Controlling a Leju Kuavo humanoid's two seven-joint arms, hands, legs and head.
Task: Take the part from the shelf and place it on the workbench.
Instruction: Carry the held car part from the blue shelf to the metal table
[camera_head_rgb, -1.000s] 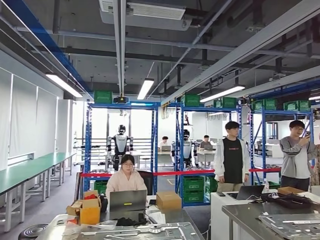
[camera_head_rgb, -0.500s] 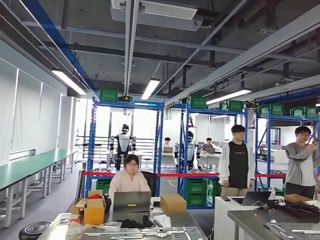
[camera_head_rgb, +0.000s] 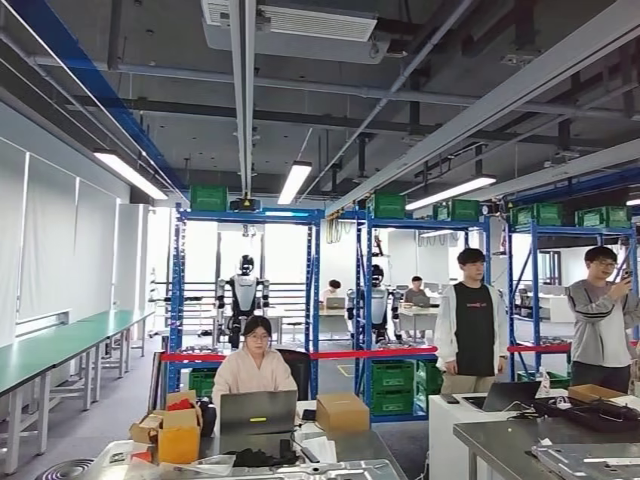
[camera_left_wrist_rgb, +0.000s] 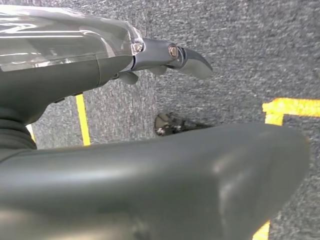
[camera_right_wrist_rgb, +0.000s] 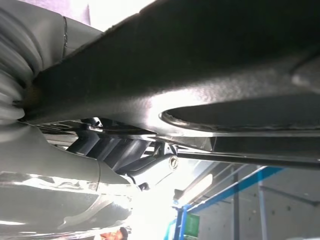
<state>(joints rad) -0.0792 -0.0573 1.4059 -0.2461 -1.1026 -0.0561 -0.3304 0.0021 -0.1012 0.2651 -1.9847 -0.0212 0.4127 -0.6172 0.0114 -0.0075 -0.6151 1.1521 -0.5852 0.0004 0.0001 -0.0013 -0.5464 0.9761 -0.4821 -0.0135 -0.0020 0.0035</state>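
Ahead of me: seated person (camera_head_rgb: 253, 368) behind open grey laptop (camera_head_rgb: 257, 411).
Right of laptop: brown cardboard box (camera_head_rgb: 342, 411).
Behind them: blue steel shelving (camera_head_rgb: 312, 300).

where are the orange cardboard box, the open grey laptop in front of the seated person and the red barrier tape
orange cardboard box (camera_head_rgb: 179, 440), head view, on its orange front face
open grey laptop (camera_head_rgb: 257, 411), head view, on the back of its lid
red barrier tape (camera_head_rgb: 370, 352), head view, on the stretch between the blue shelf posts

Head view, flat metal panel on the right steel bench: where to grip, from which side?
Probably its near long edge, coming in low from the front of the steel bench. The metal panel lies flat and thin on the top, so nothing stands up to grasp from above; fingers would have to slip under that edge.
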